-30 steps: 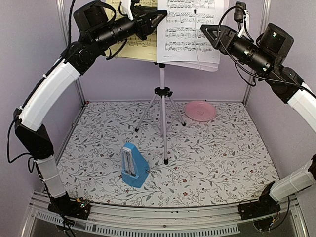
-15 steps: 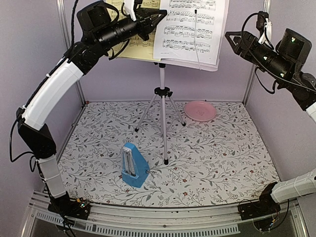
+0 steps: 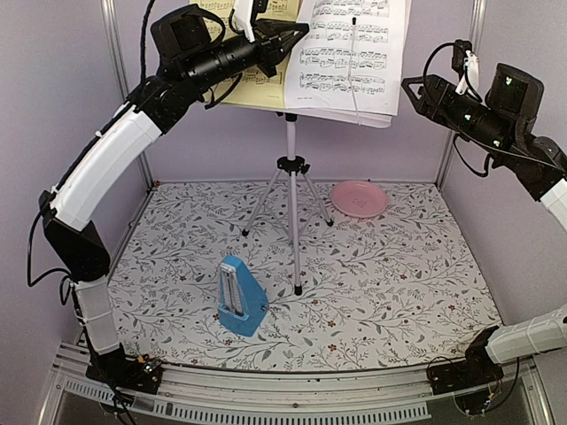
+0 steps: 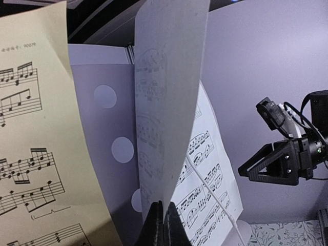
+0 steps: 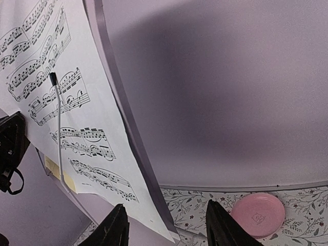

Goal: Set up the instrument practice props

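The blue metronome (image 3: 241, 308) stands near the front of the table (image 3: 399, 283). Behind it, the music stand (image 3: 291, 204) holds the yellow sheet (image 3: 252, 88) and white sheet (image 3: 354, 62) up high. The left gripper (image 4: 162, 212) pinches the white sheet's edge in its jaws: move slowly, no tearing. The right gripper (image 5: 166, 225) has its jaws apart, empty.

Floral table (image 3: 399, 283), tripod legs (image 3: 295, 239), blue metronome (image 3: 239, 299), pink plate (image 3: 359, 198) (far side)
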Robot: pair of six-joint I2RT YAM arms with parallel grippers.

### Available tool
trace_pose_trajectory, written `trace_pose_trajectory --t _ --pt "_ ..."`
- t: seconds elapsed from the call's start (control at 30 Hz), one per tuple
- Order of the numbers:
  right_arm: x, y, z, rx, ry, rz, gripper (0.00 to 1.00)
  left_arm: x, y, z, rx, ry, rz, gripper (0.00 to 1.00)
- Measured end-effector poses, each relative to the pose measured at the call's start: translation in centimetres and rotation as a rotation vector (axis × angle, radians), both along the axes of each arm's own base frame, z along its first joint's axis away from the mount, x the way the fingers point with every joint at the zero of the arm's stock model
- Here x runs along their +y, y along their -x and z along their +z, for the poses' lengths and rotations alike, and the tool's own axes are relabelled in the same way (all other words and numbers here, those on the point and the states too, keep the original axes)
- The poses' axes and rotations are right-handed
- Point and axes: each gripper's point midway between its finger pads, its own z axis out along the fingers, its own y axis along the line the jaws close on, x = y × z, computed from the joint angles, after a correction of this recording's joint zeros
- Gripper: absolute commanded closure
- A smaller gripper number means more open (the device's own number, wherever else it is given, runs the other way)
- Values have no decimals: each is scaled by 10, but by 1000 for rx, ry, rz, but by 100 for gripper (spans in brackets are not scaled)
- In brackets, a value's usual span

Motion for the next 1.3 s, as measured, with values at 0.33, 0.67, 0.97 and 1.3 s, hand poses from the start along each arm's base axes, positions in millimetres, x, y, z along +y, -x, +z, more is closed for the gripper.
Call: trace_pose_trajectory --t 0.33,0.67,0.97,1.3 --pt "10 0 -9 4 15 47 60 1 1 3 -5 7 1 94" --pt "25 -6 -19 15 15 102 74 3 1 5 -11 6 11 92" --pt "34 -11 -29 31 6 139 72 16 10 17 -26 21 27 91" --pt "27 5 -28 12 -4 156 68 18 12 18 -29 21 30 91"
